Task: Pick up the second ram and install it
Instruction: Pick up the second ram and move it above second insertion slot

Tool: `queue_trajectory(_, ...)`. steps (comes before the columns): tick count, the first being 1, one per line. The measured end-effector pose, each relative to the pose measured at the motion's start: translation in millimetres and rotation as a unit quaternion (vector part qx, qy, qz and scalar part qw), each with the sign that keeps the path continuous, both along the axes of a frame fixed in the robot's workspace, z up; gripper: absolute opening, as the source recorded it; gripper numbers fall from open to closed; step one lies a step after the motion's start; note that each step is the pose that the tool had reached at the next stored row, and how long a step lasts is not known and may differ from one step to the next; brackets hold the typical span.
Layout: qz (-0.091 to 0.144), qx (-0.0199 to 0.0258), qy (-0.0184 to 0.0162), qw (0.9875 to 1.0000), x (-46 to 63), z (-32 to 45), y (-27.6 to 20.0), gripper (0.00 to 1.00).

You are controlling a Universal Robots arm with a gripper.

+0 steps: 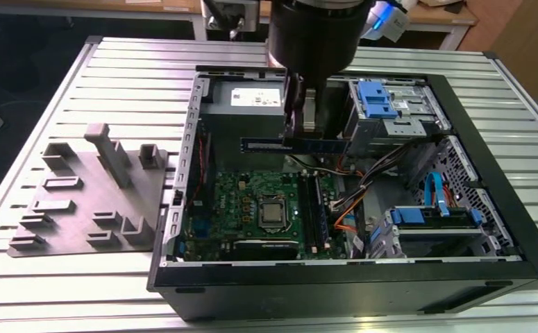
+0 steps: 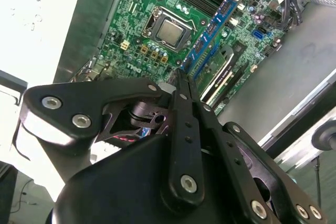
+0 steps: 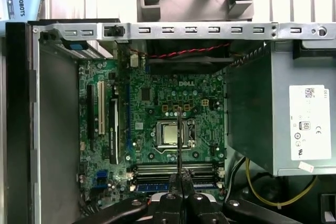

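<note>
My gripper (image 1: 293, 133) is clenched on the second ram (image 1: 324, 146), pinching its top edge about mid-length. The stick hangs under the fingertips with its flat faces upright, apart from the board below. It's a thin, rigid card: dark blue board, dark chips, pale label. Key relation: the memory slots (image 1: 312, 208) lie below the stick and run near-to-far in the exterior view. The stick's long axis runs across that view, left to right, so I judge it roughly at right angles to them. One slot shows a blue strip (image 3: 152, 187), probably a stick already seated, but I can't be sure. The slots are long, black, narrow plastic channels on the green motherboard (image 1: 241, 201), which is glossy and crowded with small parts. A square metal CPU socket (image 1: 271, 214) sits just beside the slots. Further out are a grey sheet-metal power supply (image 1: 246, 100) with a white label and blue plastic drive caddies (image 1: 371, 100). All of this sits inside the open black PC case (image 1: 343, 281). Outside it, on the exterior view's left, a grey moulded fixture tray (image 1: 93, 191) lies on the ribbed aluminium table (image 1: 65, 295).
</note>
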State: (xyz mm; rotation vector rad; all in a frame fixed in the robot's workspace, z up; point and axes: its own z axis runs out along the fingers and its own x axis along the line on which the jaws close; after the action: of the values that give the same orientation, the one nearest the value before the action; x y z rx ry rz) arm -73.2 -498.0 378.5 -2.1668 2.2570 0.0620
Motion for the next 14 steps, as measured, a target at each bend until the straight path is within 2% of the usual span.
queue_trajectory(9,0.000,0.0000,0.0003,1.0000,1.0,-10.8,0.0,0.08)
queue_trajectory(14,0.000,0.0000,0.0003,1.0000,1.4,-13.7,0.8,0.08)
